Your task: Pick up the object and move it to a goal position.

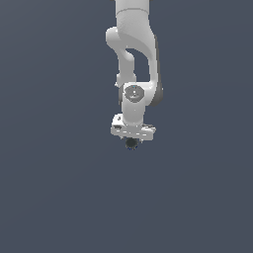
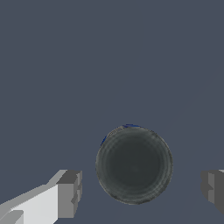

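Note:
The object (image 1: pixel 131 144) is a tiny round black thing with a faint bluish glint, showing just under the white gripper (image 1: pixel 131 140) in the exterior view. In the wrist view the object (image 2: pixel 134 165) fills the space between the two grey fingertips (image 2: pixel 70 194), with a gap on each side of it. The gripper (image 2: pixel 142 190) is open and is still above the object, not yet down around it. The arm hangs down from the upper middle of the exterior view.
A plain dark grey-blue surface (image 1: pixel 59 197) lies all around the arm. No other object, container or edge shows in either view.

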{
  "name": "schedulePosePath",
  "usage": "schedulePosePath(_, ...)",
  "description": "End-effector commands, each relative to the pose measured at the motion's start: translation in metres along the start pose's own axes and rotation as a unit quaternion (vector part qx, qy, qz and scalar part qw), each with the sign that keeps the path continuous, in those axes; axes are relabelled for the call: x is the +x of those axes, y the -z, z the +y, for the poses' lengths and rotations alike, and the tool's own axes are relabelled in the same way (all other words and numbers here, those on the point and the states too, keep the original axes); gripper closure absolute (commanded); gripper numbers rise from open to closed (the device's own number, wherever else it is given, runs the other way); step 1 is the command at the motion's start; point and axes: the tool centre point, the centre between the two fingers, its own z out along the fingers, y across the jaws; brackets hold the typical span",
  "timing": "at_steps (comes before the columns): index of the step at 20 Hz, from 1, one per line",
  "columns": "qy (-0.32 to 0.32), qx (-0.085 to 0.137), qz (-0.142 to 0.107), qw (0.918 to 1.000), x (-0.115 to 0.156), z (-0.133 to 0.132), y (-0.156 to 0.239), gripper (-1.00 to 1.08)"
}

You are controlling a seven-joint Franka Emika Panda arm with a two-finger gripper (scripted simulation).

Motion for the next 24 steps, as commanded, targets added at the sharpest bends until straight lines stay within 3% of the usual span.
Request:
schedulePosePath(1, 0.0, 0.0, 0.0, 1.0, -0.001, 0.0, -0.009, -0.92)
schedulePosePath(12, -0.001, 0.0, 0.0, 1.0, -0.001, 0.0, -0.044, -0.92)
schedulePosePath(13, -0.001, 0.0, 0.0, 1.0, -0.001, 0.0, -0.044, 1.08)
schedulePosePath(24, -0.001, 0.0, 0.0, 1.0, -0.001, -0.001, -0.042, 1.08)
